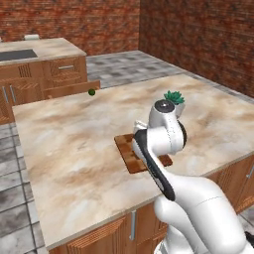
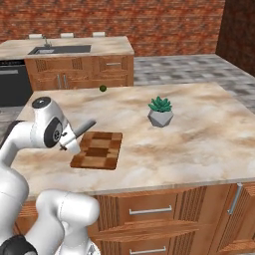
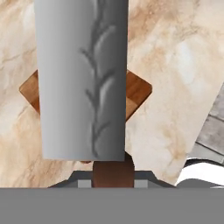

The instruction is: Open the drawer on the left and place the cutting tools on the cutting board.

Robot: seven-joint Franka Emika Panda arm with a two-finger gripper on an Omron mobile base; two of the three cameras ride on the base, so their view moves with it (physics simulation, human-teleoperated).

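My gripper (image 3: 113, 176) is shut on the brown handle of a cutting tool (image 3: 81, 78), whose broad grey blade with a leaf-like mark runs up the hand view. From the right base view the gripper (image 2: 67, 144) hangs just over the left edge of the checkered cutting board (image 2: 99, 149), and the tool (image 2: 84, 127) sticks out up and to the right. Corners of the cutting board (image 3: 139, 89) show beneath the blade. In the left base view the arm covers part of the cutting board (image 1: 126, 149). A reddish-brown drawer (image 1: 72, 89) stands pulled out beyond the island's far edge.
A small green round fruit (image 2: 103, 88) lies near the island's far edge. A potted succulent (image 2: 160, 112) stands right of the board. A second counter with a sink (image 2: 60, 50) runs along the brick wall behind.
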